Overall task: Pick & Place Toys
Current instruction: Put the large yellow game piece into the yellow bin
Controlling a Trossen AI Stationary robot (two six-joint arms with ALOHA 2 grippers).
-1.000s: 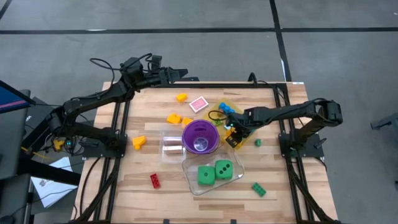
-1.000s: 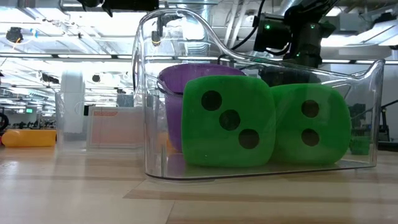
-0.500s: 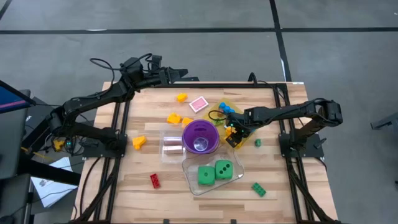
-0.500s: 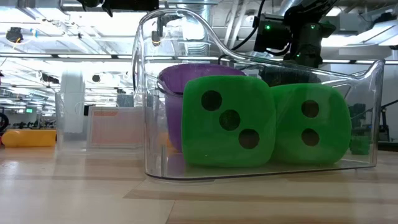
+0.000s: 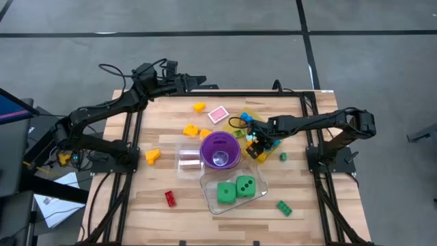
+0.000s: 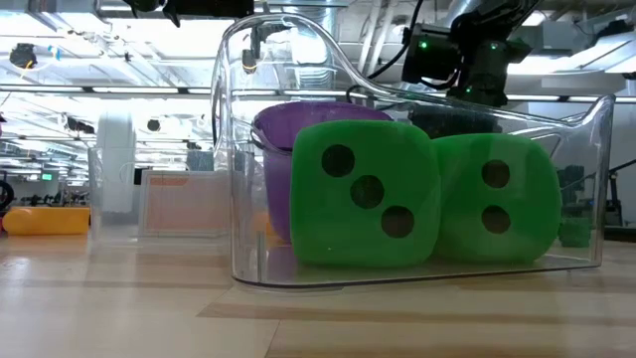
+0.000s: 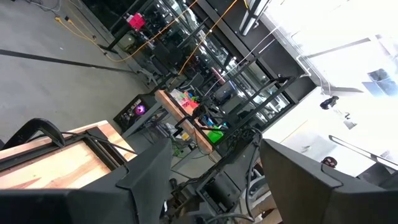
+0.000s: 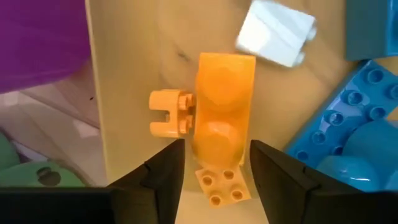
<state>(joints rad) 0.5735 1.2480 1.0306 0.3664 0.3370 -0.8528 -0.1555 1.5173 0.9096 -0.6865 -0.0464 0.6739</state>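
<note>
Overhead, the right gripper [image 5: 257, 142] hangs over the yellow translucent tray [image 5: 272, 149] right of the surface's middle, just beside the purple cup [image 5: 220, 150]. Its wrist camera shows its fingers [image 8: 163, 177] standing apart on either side of an orange brick [image 8: 222, 142], without visibly pressing on it; a white block [image 8: 275, 32] and blue bricks [image 8: 354, 124] lie close by in the tray. The left gripper [image 5: 196, 80] waits near the middle of the surface's far edge, fingers apart, holding nothing. Two green dice [image 5: 235, 188] sit in a clear tub [image 5: 209, 188] toward the near edge. Loose toys dot the surface: a red brick [image 5: 170, 198] near the near left corner, a green brick [image 5: 284, 208] near the near right corner, a pink piece [image 5: 218, 114] and yellow bricks [image 5: 194, 129] toward the far edge.
</note>
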